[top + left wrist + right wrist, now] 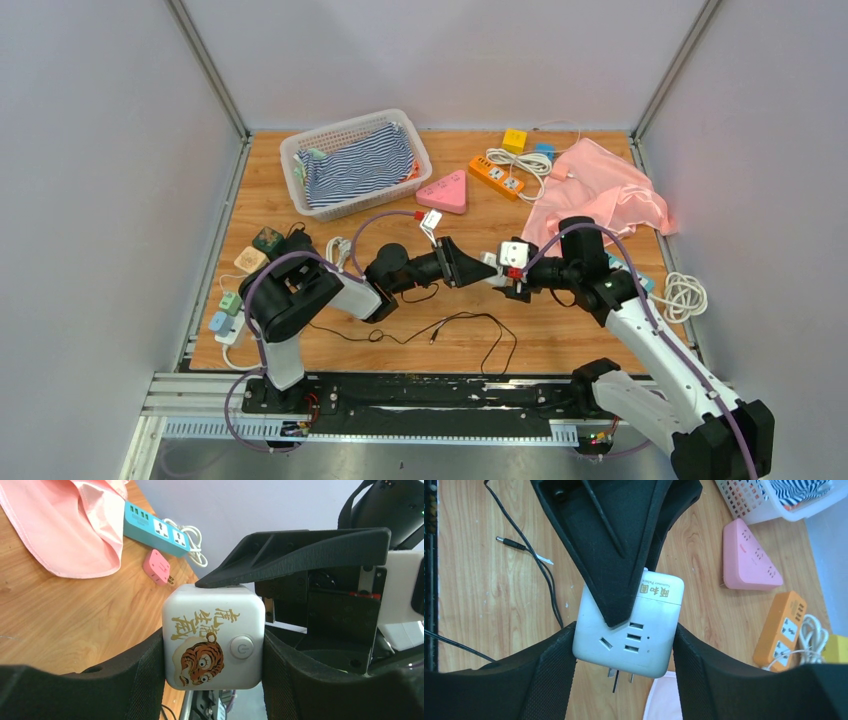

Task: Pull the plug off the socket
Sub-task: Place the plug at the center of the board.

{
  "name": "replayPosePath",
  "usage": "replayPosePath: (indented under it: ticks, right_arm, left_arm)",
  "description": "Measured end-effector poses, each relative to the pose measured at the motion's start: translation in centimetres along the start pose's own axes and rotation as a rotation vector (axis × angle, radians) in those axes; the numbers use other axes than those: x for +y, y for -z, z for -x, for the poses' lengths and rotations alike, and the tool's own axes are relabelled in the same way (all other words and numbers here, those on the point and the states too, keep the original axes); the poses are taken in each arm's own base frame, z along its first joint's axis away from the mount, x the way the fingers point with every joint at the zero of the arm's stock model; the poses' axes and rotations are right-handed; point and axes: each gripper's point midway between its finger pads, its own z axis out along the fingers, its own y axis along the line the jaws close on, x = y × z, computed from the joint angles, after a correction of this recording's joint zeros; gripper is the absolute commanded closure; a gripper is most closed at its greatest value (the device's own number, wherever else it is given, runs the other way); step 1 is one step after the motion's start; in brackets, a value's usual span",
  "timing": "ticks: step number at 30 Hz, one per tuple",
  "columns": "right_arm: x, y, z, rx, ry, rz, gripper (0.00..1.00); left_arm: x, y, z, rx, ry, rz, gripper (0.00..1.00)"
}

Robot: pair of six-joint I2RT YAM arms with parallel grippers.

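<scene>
The white cube socket (513, 252) sits between the two arms, raised above the tabletop (560, 340), and both grippers grasp it. The left gripper (212, 650) has its fingers (145, 675) closed against two opposite sides of the cube; the face turned to the left wrist camera carries a tiger print and a round power button. The right gripper (624, 645) has its fingers (549, 670) closed on another pair of opposite sides. The face seen by the right wrist camera carries slot outlets. Three metal prongs (616, 679) project from the cube side facing away from that camera. One left finger lies over the outlet face. Beyond the cube and to its right lies a pink cloth (600, 190); beyond and to its left lies a pink triangular socket (749, 555). A black cable (450, 325) lies on the tabletop between the cube and the arm bases.
</scene>
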Motion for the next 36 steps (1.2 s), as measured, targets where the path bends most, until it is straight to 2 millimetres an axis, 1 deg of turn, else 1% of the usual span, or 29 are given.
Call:
replayPosePath:
  ticks: [3,4,5,6,7,10,11,14,17,22,25,28,33,36]
  right_arm:
    - [-0.2,0.0,0.0,0.002,0.017,-0.005,0.76]
    - [-0.2,0.0,0.0,0.002,0.019,-0.004,0.81]
    - [-0.2,0.0,0.0,0.002,0.021,-0.004,0.85]
    - [-0.1,0.0,0.0,0.002,0.022,-0.002,0.89]
    - [-0.1,0.0,0.0,0.001,0.022,0.001,0.92]
    - [0.8,-0.1,-0.2,-0.001,-0.001,0.035,0.99]
    - [1.2,-0.1,-0.3,0.003,-0.011,0.051,1.00]
    - [1.9,0.3,-0.2,0.015,-0.024,0.094,1.00]
    - [2.2,1.0,0.2,0.015,-0.023,0.116,1.00]
    - [2.1,2.4,0.2,0.030,-0.029,0.107,1.00]
    - [1.9,3.6,0.0,0.041,-0.045,0.074,1.00]
    - [1.3,5.2,0.2,0.043,-0.056,0.019,1.00]
    - [-0.1,7.5,0.6,0.054,-0.081,-0.080,1.00]
    - [-0.8,8.4,0.1,0.077,-0.119,-0.118,1.00]
  left_arm:
    - [0.1,0.0,0.1,-0.005,0.006,0.004,0.50]
    - [0.1,0.0,0.1,-0.004,0.006,0.003,0.44]
    - [0.1,0.0,0.1,-0.004,0.005,0.003,0.35]
    - [0.1,0.0,0.1,-0.003,0.005,0.003,0.08]
    - [0.1,0.0,0.0,-0.001,0.003,0.003,0.01]
    - [-0.3,0.0,-0.1,0.008,-0.008,-0.016,0.00]
    - [-0.4,0.0,-0.2,0.010,-0.011,-0.019,0.00]
    - [-0.4,0.0,-0.2,0.016,-0.017,-0.023,0.00]
    - [-0.7,0.3,-0.2,0.017,-0.035,-0.030,0.00]
    - [-1.4,1.7,0.6,0.016,-0.103,-0.025,0.00]
    - [-2.1,2.8,2.0,0.011,-0.195,0.000,0.00]
    - [-3.2,3.9,3.7,-0.001,-0.341,0.049,0.00]
    - [-6.2,6.3,6.5,-0.069,-0.611,0.097,0.00]
    - [-7.5,8.1,8.1,-0.136,-0.745,0.134,0.00]
